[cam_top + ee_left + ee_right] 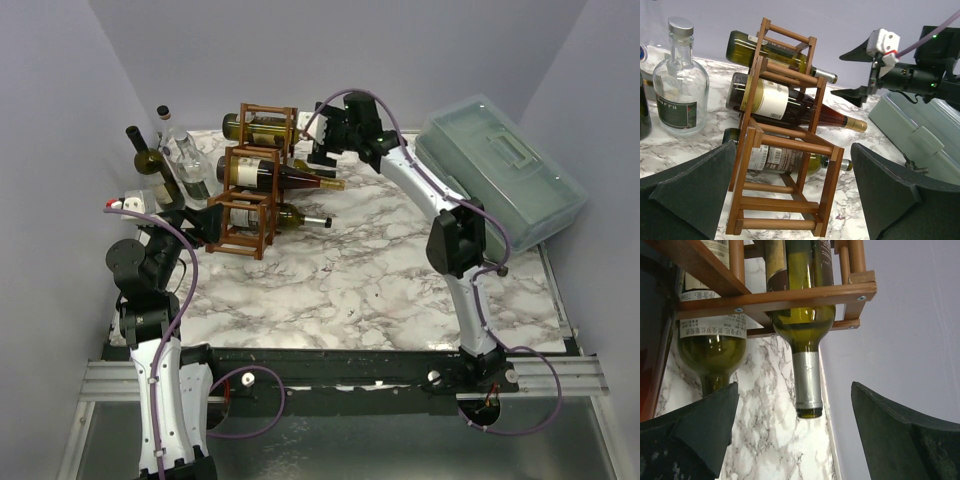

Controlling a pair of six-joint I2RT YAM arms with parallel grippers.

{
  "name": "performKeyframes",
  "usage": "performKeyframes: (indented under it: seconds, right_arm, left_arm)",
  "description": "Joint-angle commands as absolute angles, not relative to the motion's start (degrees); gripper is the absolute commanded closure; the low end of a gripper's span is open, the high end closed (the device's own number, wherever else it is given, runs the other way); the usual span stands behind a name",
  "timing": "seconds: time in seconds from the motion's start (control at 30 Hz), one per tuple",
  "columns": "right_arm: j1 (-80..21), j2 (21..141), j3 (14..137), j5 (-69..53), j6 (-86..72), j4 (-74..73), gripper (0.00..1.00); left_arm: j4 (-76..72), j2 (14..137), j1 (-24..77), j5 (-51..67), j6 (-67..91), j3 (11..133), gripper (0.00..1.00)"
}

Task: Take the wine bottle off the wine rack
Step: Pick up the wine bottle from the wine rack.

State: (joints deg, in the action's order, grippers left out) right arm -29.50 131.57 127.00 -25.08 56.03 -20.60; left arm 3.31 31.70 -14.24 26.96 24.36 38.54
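Your wine bottle (258,126) lies in the far cell of the wine rack (250,200), its silver-capped neck poking out of the rack's right side. Your right tool (858,72) sits just off that neck end, spread wide and touching nothing. Your left tool (205,222) stands at the rack's near-left end, equally spread. Three more bottles (270,172) lie in other cells. Loose bottles (185,158) stand left of the rack, and a grey toolbox (500,170) sits right of it on the bench (380,280).
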Motion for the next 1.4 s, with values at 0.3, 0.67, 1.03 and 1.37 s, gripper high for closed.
performKeyframes:
  seconds: [0.3, 0.67, 1.03, 1.37]
  right_arm:
    - [-31.4, 142.2, 136.7, -14.6, 57.3, -13.2, 0.13]
    - [-32.1, 147.1, 139.9, -13.4, 59.6, -11.5, 0.29]
    - [-32.2, 149.6, 141.5, -13.4, 61.8, -9.1, 0.33]
    - [-32.2, 151.1, 142.6, -15.6, 61.3, -7.4, 0.39]
  left_arm:
    - [2.3, 31.4, -14.6, 26.5, 23.7, 38.1, 0.01]
    - [2.4, 31.5, -14.5, 26.5, 23.6, 38.2, 0.01]
    - [2.4, 31.8, -14.5, 26.6, 23.7, 38.2, 0.01]
    - [2.3, 31.9, -14.5, 26.8, 23.7, 38.2, 0.01]
